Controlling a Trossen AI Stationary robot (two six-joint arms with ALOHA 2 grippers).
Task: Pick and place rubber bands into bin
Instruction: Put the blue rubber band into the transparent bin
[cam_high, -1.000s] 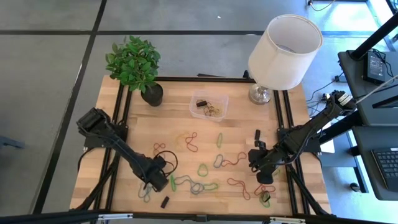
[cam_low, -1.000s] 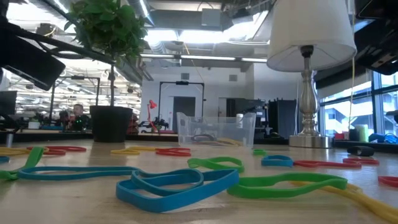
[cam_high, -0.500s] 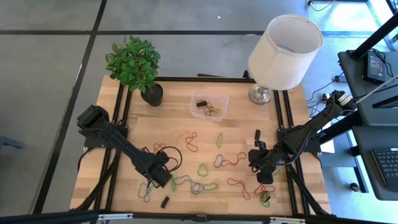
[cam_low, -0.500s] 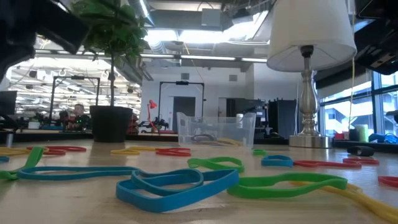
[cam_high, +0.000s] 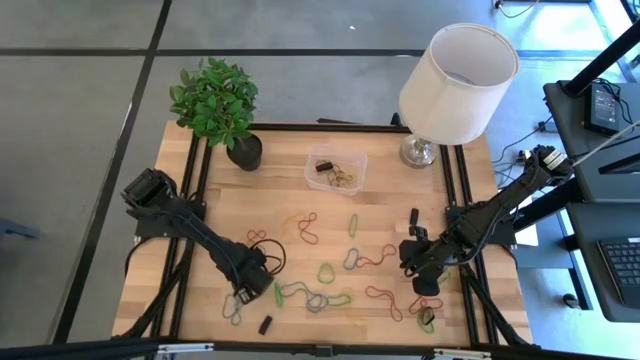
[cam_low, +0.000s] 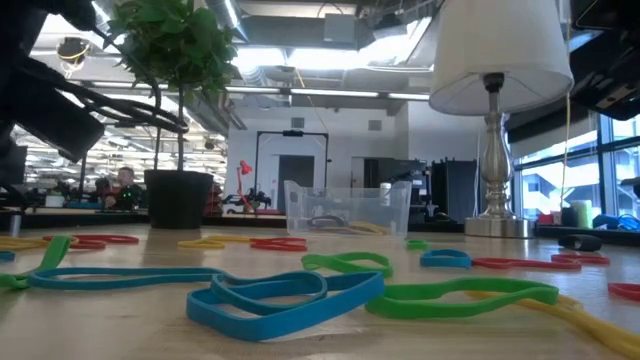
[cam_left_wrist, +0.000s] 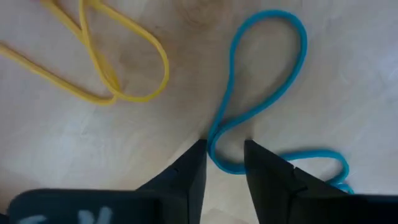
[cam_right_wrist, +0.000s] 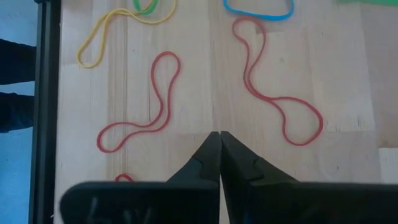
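High view shows the table (cam_high: 400, 210) with the bin (cam_high: 335, 169) at upper centre, its contents hard to make out. Rubber bands (cam_high: 322, 272) lie scattered across the lower middle. The left gripper (cam_high: 243, 298), lower left, has fingers parted around a blue band (cam_left_wrist: 249, 118), its far end cut off. The right gripper (cam_high: 418, 283), lower right, is closed, holding nothing.
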